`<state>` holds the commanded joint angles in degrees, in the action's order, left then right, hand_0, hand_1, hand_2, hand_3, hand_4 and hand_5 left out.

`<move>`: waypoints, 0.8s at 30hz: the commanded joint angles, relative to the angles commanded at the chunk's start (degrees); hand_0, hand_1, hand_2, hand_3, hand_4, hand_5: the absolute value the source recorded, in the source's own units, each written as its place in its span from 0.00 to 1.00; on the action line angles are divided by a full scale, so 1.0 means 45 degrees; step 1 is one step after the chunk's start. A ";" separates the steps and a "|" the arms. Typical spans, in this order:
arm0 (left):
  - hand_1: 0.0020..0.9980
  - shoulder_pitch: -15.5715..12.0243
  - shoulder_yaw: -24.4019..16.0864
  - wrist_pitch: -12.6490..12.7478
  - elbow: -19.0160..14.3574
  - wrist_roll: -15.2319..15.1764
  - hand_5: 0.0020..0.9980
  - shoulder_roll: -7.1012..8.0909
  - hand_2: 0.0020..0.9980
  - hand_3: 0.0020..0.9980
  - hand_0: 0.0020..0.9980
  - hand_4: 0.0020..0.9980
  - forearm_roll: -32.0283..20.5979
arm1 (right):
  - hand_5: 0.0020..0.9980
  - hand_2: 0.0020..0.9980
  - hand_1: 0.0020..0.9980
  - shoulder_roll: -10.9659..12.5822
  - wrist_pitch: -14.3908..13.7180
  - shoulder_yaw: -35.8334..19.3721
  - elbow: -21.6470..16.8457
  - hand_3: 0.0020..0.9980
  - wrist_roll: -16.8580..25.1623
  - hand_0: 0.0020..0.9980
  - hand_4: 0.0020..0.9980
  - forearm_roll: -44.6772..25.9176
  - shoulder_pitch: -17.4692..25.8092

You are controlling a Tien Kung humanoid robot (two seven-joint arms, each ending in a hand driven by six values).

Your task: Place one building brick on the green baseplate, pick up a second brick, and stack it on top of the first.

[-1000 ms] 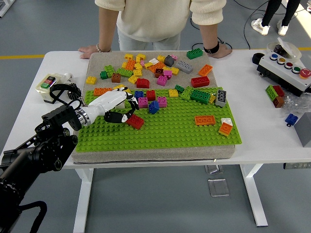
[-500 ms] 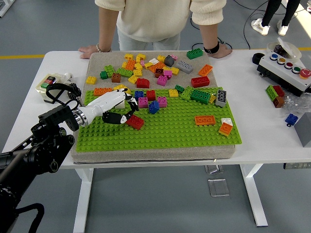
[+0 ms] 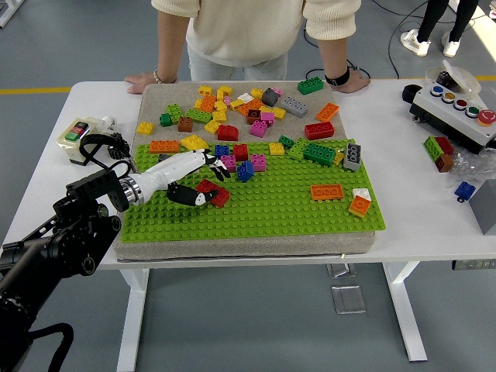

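Observation:
The green baseplate [image 3: 294,209] lies on a grey pad [image 3: 248,246] in the middle of the table. A red brick [image 3: 215,193] sits on the baseplate's left part. My left hand [image 3: 204,184], white with black fingertips, reaches in from the left and is open around this brick, thumb at its near left side and fingers over its far side. The brick still touches the plate. Many loose bricks [image 3: 248,108] in mixed colours lie on the pad behind and along the plate's far edge. The right arm is out of view.
A person stands at the far side with both hands [image 3: 143,80] resting on the table edge. An orange brick [image 3: 327,191] and an orange-and-white pair [image 3: 359,203] sit on the plate's right. A button box [image 3: 457,108] stands at right, a small switch box [image 3: 80,136] at left.
My left hand has dropped toward the near side and opened wider around the red brick, which has stayed in place. The person has not moved.

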<state>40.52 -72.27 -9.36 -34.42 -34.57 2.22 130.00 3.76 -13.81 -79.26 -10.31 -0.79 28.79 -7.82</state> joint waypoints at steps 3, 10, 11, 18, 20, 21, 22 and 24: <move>0.83 0.0034 0.0014 -0.0057 -0.0012 -0.0064 0.04 0.0020 0.70 0.73 1.00 0.72 0.0000 | 0.49 0.72 0.67 -0.0010 -0.0022 0.0011 0.0000 0.60 0.0008 0.74 0.92 -0.0013 -0.0004; 0.85 0.0188 0.0253 0.0005 0.0072 -0.0324 0.04 0.0153 0.75 0.75 1.00 0.76 0.0000 | 0.49 0.72 0.67 0.0001 -0.0022 0.0002 0.0000 0.60 -0.0047 0.74 0.92 -0.0027 -0.0046; 0.85 0.0196 0.0294 0.0024 0.0082 -0.0356 0.04 0.0168 0.76 0.75 1.00 0.74 0.0000 | 0.49 0.72 0.67 0.0000 -0.0022 0.0004 0.0000 0.60 -0.0048 0.74 0.92 -0.0028 -0.0047; 0.85 0.0169 0.0761 0.0179 0.0130 -0.0535 0.05 0.0259 0.76 0.75 1.00 0.75 0.0000 | 0.49 0.72 0.67 -0.0035 -0.0031 0.0050 0.0000 0.60 -0.0026 0.74 0.92 -0.0039 -0.0059; 0.85 0.0142 0.0827 0.0202 0.0148 -0.0535 0.05 0.0265 0.76 0.75 1.00 0.75 0.0000 | 0.49 0.72 0.67 -0.0038 -0.0033 0.0046 0.0000 0.60 -0.0038 0.74 0.92 -0.0030 -0.0056; 0.85 0.0133 0.0900 0.0254 0.0155 -0.0535 0.05 0.0269 0.76 0.75 1.00 0.75 0.0000 | 0.49 0.72 0.67 -0.0036 -0.0029 0.0046 0.0000 0.60 -0.0053 0.74 0.92 -0.0025 -0.0050; 0.85 0.0129 0.0938 0.0281 0.0158 -0.0535 0.05 0.0270 0.76 0.75 1.00 0.75 0.0000 | 0.49 0.72 0.67 -0.0035 -0.0027 0.0046 0.0000 0.60 -0.0061 0.74 0.92 -0.0022 -0.0047; 0.85 0.0133 0.1011 0.0336 0.0166 -0.0535 0.06 0.0272 0.75 0.75 1.00 0.74 0.0000 | 0.49 0.72 0.67 -0.0035 -0.0024 0.0050 0.0000 0.60 -0.0074 0.74 0.92 -0.0017 -0.0041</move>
<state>41.12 -67.72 -7.85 -33.67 -36.98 3.44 130.00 3.60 -13.92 -79.03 -10.31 -1.12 28.71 -8.00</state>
